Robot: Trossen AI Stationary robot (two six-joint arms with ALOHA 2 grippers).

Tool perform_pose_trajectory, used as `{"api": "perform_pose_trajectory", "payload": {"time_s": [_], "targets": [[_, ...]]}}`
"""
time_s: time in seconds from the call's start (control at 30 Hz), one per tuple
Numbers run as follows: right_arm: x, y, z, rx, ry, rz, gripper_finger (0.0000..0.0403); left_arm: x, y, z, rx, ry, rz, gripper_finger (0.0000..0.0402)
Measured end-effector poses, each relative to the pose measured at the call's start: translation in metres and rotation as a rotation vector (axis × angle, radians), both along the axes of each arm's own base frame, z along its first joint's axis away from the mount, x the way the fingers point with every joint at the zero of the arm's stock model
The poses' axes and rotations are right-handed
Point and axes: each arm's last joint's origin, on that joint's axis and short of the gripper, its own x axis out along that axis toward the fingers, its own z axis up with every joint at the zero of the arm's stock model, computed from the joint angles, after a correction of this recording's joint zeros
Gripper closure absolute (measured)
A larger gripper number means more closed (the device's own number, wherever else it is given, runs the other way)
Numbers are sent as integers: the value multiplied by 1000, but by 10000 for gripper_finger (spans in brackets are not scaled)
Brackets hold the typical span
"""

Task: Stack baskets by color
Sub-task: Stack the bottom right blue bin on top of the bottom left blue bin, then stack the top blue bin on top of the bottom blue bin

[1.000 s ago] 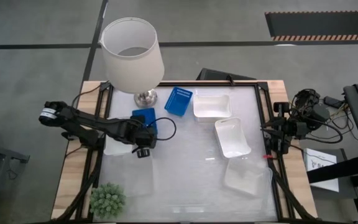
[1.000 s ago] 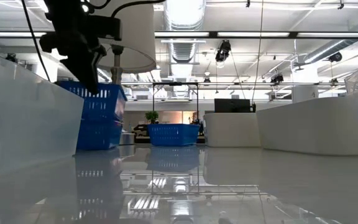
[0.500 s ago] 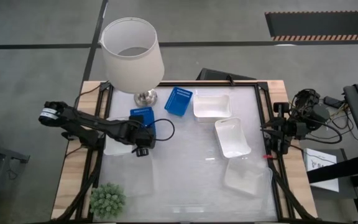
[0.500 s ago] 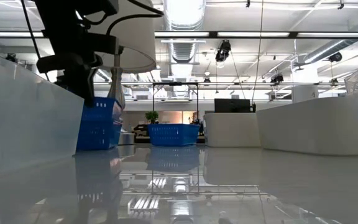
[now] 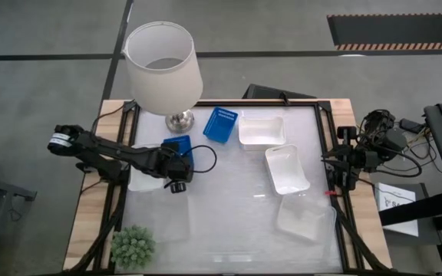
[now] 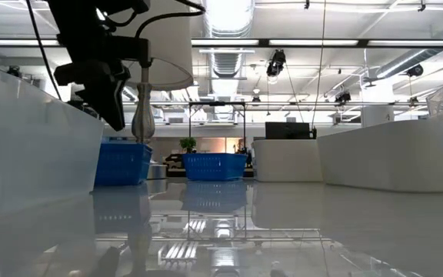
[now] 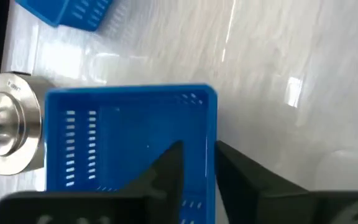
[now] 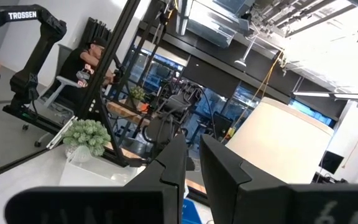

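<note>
Your desk point(image 5: 229, 230), itemised from left to right.

Item: potted plant point(image 5: 133, 245), green, near left corner; well clear of the work.

Item: left hand point(image 7: 197, 158). It sits low over one edge wall of the blue basket point(image 5: 179, 146), a finger either side of that wall and slightly apart from it, not pinching. You can read this as a release: the basket appears to rest inside another blue one, in the low view too.

Item: white basket point(image 5: 144, 182), mostly hidden under the left arm, just beside the blue one.

Item: table lamp, white lampshade point(image 5: 162, 65) on a metal base point(image 7: 8, 127). The base stands just beside the blue basket and crowds that side; mind it on any lift or swing.

Item: third blue basket point(image 5: 220, 124), slotted base, tilted, near the first two but apart from them. Blue on blue is likely your next pairing, and the path between them looks free of obstacles.

Item: two more white baskets, one square-on toward the far edge point(image 5: 262, 131), one angled beside it point(image 5: 287, 169); not nested.

Item: translucent clear basket point(image 5: 301, 217), near side, alone.

Item: right hand point(image 8: 192, 158), parked at the desk's right edge, fingers nearly together with nothing between them; it waits.
</note>
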Motion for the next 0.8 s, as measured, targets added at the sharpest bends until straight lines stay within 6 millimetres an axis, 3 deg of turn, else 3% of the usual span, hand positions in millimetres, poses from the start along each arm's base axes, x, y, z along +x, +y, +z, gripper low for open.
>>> {"api": "perform_pose_trajectory", "payload": {"time_s": [0.17,0.33,0.47,0.63,0.8], "targets": [[0,0,0,7,1,2,365,13,-3,16,-37,-120,-6,290],[0,0,0,9,1,2,365,38,-7,37,-51,-413,-55,284],[0,0,0,9,1,2,365,58,-7,49,58,-645,-112,284],[0,0,0,19,3,5,365,84,3,37,200,-648,-180,284],[0,0,0,19,2,4,365,108,39,14,203,-509,-156,284]]}}
